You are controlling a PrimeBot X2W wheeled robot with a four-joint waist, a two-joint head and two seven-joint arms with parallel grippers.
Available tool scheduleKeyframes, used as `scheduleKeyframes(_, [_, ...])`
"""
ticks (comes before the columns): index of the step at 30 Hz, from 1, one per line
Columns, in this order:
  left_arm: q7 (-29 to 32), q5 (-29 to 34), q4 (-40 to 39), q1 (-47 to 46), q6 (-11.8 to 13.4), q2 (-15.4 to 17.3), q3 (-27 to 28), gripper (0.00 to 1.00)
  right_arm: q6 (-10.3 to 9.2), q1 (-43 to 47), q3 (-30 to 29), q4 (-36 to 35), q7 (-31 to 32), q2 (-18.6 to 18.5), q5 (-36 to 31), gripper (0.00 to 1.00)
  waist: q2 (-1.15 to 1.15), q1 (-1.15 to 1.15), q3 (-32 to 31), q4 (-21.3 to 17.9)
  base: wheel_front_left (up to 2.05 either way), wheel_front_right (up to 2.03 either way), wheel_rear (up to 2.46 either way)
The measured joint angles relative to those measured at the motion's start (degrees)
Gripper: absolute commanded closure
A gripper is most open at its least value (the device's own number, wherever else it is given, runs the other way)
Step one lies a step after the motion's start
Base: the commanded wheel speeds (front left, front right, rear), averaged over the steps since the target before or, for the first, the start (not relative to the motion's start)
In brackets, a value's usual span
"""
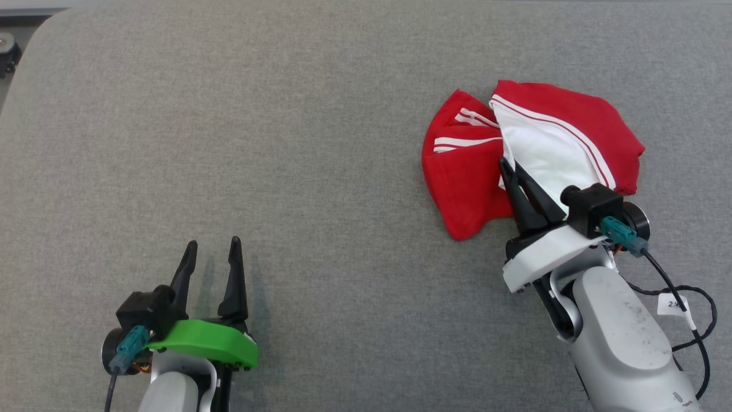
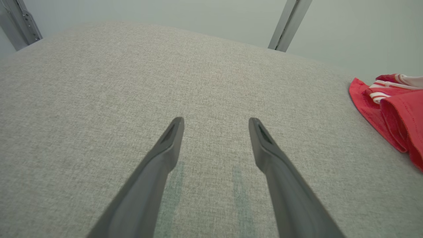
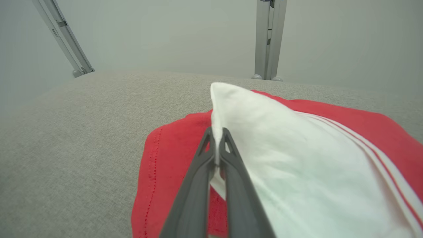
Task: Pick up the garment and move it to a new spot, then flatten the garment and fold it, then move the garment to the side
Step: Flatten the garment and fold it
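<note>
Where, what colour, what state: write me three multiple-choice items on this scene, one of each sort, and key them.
1. Where on the grey surface does the garment lie, in the head view?
A. Left half
B. Right half
C. Dead centre

2. What colours is the garment?
A. Red and white
B. Blue and white
C. All black

3. What state is the right gripper in?
A. Wide open
B. Shut on nothing
C. Shut on the garment

Key: 1 B, it lies well toward that view's right side; 2 A, red cloth with white stripes and a white panel; 3 C, the right wrist view shows both fingers pinching a white fold.
</note>
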Motion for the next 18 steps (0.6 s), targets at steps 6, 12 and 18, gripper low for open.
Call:
scheduleKeyframes(6, [0.00, 0.01, 0.23, 1.38, 0.00, 0.00, 0.23, 0.00, -0.03, -1.54, 4.99, -9.02, 0.05, -0.02, 3.35, 1.00, 0.00, 0.00, -2.28, -0.23, 0.00, 0.00, 0.00])
scheduleKeyframes(12, [0.00, -0.01, 0.93, 3.07, 0.00, 0.01, -0.19, 0.00, -0.03, -15.45, 14.66, -15.19, 0.04, -0.08, 9.37, 1.00, 0.00, 0.00, -5.44, -0.36, 0.00, 0.00, 0.00])
scheduleKeyframes(18, [0.00, -0.10, 1.69, 3.95, 0.00, -0.04, -1.25, 0.00, 0.00, -36.46, 16.01, -14.85, 0.04, 0.09, 15.90, 1.00, 0.00, 0.00, -8.21, 1.01, 0.00, 0.00, 0.00])
